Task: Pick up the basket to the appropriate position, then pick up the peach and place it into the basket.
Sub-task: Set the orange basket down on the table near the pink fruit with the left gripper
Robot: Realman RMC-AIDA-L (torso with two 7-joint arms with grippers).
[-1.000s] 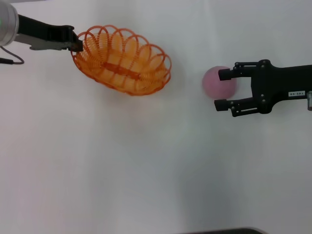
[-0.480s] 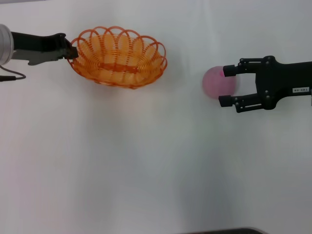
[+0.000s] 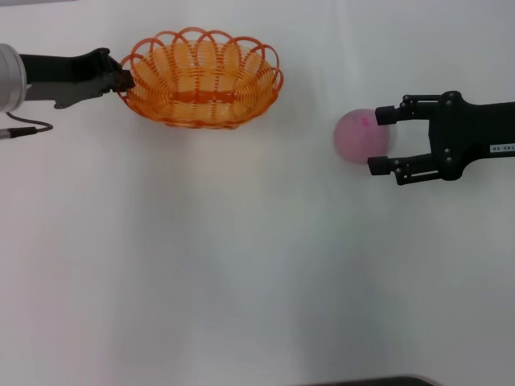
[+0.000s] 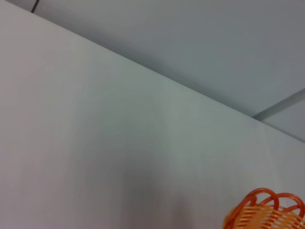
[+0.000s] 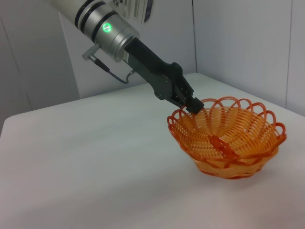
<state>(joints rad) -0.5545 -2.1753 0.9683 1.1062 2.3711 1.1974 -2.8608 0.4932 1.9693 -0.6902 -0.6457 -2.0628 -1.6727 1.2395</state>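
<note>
The orange wire basket [image 3: 201,79] is at the far left of the white table, about level. My left gripper [image 3: 125,80] is shut on its left rim; the right wrist view shows this grip [image 5: 193,104] on the basket [image 5: 228,143]. A bit of the rim shows in the left wrist view [image 4: 267,212]. I cannot tell if the basket touches the table. The pale pink peach [image 3: 360,137] lies on the table at the right. My right gripper [image 3: 380,141] is open, with its fingertips around the peach's right side. The peach is out of the right wrist view.
The white table [image 3: 241,265] extends toward the front edge. A thin cable [image 3: 24,131] hangs from the left arm. Grey walls stand behind the table in the wrist views.
The left gripper has carried the basket farther back and levelled it from a tilt. The right gripper has drawn back slightly to the right. The peach has stayed put.
</note>
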